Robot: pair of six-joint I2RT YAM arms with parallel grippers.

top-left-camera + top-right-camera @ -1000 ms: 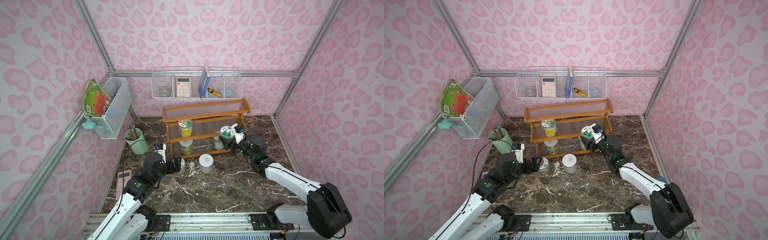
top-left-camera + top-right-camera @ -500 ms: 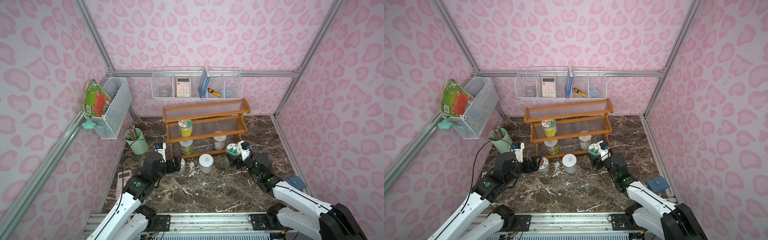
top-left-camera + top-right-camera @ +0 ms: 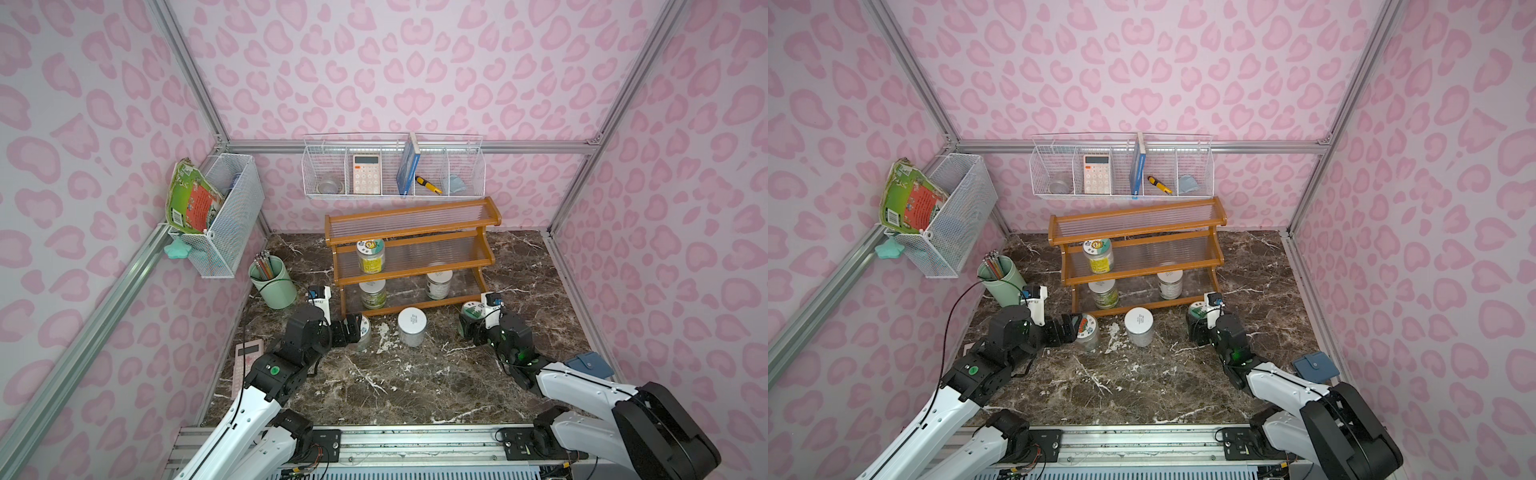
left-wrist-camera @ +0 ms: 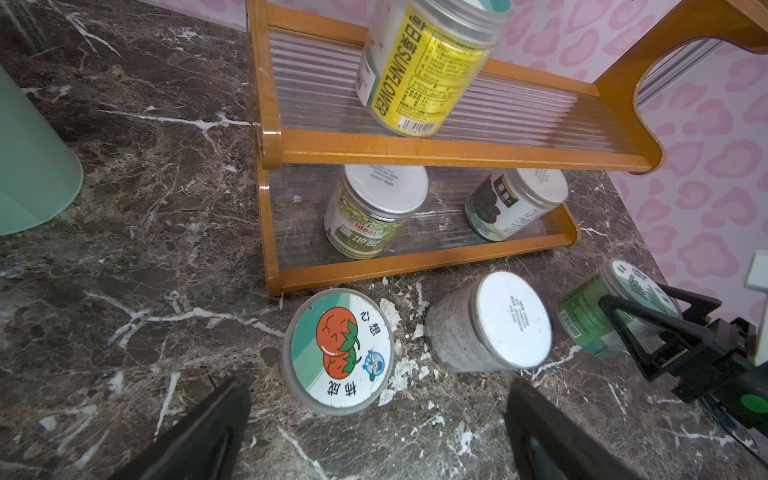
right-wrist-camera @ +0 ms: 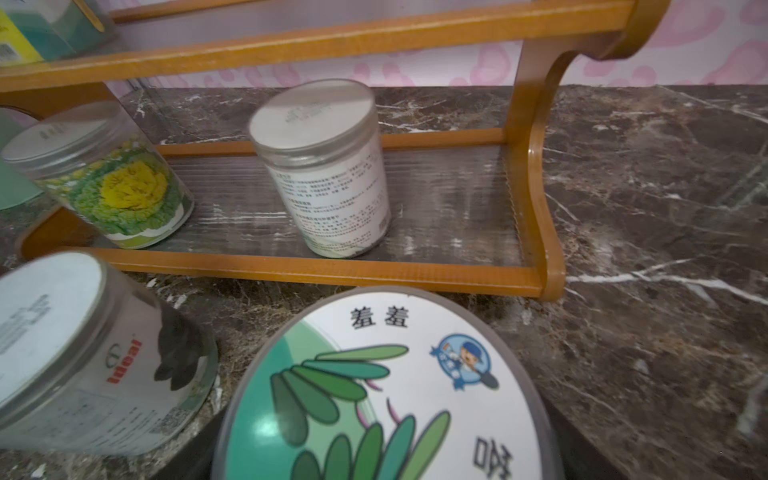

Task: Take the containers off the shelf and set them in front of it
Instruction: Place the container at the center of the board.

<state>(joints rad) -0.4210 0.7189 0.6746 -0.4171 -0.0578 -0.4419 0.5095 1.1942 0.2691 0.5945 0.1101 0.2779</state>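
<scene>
Right fingers [image 3: 466, 330]: clamped wide on the leaf-lid jar [image 5: 382, 395], gripping its body below the lid. The jar is low, just in front of the shelf [image 3: 409, 272] at its right end. Cannot tell whether its base touches the surface [image 3: 415, 382].
- Risk: letting go before the base is seated. The jar drops, rocks, maybe rolls against the shelf's front rail.
- Risk: smooth clear plastic, side grip. A tilt on the way down sets it on its edge.

Left fingers [image 4: 199, 436]: spread wide, holding nothing. The tomato-lid jar [image 4: 338, 351] stands upright on the surface just ahead of them, close to the shelf's left post.
- Risk: any forward or sideways drift catches the jar. It topples, or slides into the post.

Between the two: plain-lid jar [image 4: 511, 320], upright on the surface, apart from both neighbours.
- Risk: the right fingers opening or backing out sideways clip it.

Farther out, three jars left on the shelf: sunflower jar [image 4: 419, 75] on the middle tier, cabbage-label jar [image 4: 370, 216] and dark-label jar [image 4: 511, 208] on the bottom tier.
- Judgement: about half done.
- Risk: the jars set down line the front rail, so a low reach to the bottom tier passes over or between them and a wrist could sweep one down.
- Risk: the bottom pair sit under the middle tier. A lift straight up strikes the panel; they likely need drawing forward first.
</scene>
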